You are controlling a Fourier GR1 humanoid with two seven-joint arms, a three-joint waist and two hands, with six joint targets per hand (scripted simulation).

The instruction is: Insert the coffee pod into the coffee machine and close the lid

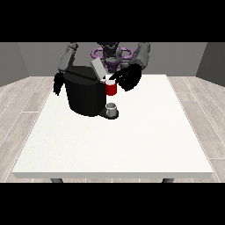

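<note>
Item one: coffee machine (85,94), black, on the white table (132,145), lid (97,69) tilted up so you can load the red pod holder (110,88) at its front. Item two: the hand at the view's right (127,79), over that red part and touching or just beside it. You cannot tell its finger posture, nor see the coffee pod itself. Item three: the hand at the view's left (57,84), hanging beside the machine, fingers unclear. Small cup (112,108) stands below.
</note>
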